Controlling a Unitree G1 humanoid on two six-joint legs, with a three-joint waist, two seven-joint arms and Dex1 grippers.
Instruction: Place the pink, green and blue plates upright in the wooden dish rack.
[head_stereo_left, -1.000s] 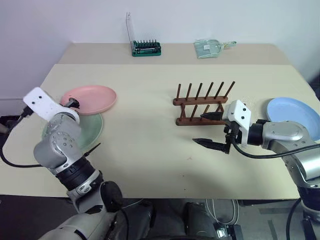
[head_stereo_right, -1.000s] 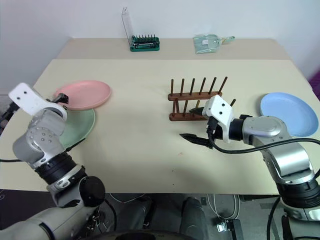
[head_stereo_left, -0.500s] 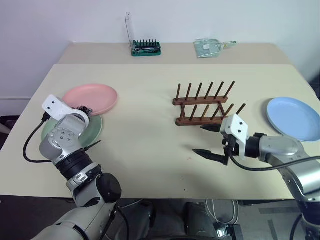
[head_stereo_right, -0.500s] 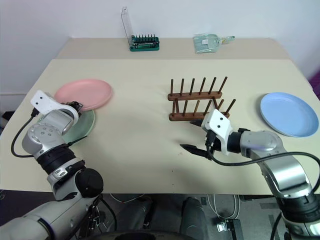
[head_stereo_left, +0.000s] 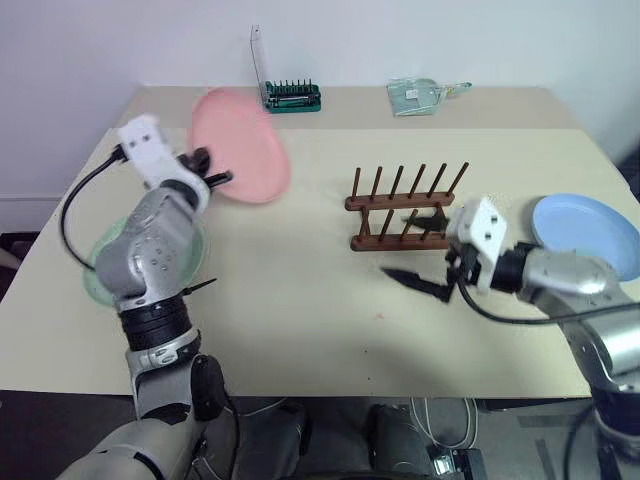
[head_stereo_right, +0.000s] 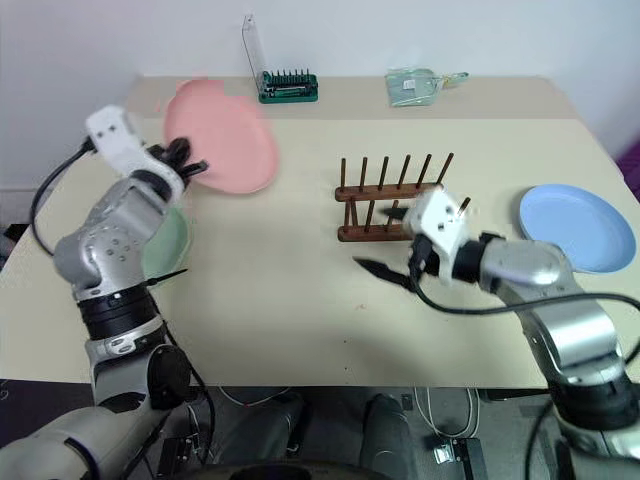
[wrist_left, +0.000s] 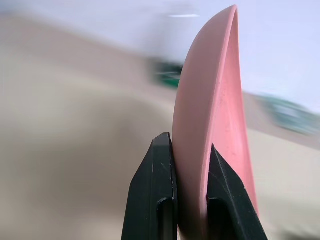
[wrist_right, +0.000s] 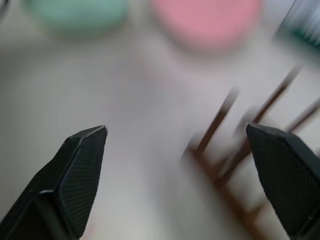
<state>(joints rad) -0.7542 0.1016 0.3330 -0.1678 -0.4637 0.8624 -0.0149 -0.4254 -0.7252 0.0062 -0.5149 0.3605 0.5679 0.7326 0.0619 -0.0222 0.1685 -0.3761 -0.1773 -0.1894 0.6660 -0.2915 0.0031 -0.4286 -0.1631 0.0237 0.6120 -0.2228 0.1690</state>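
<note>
Fingers of my left hand (wrist_left: 190, 200) pinch only the pink plate (head_stereo_left: 240, 146) rim, held on edge above the worktop (head_stereo_left: 300, 300); thin grip, could slip/twist en route to rack (head_stereo_left: 405, 210). Right hand (head_stereo_left: 425, 262) gapes empty beside rack, may bump pegs.

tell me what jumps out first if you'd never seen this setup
The pink plate stands out: it is in the air over the table's left side, tilted on edge, pinched at its rim by the left end effector. Right of centre stands the rack, with no plate in it, and the right end effector hovers open just in front of it. The blue plate lies flat at the far right edge.
</note>
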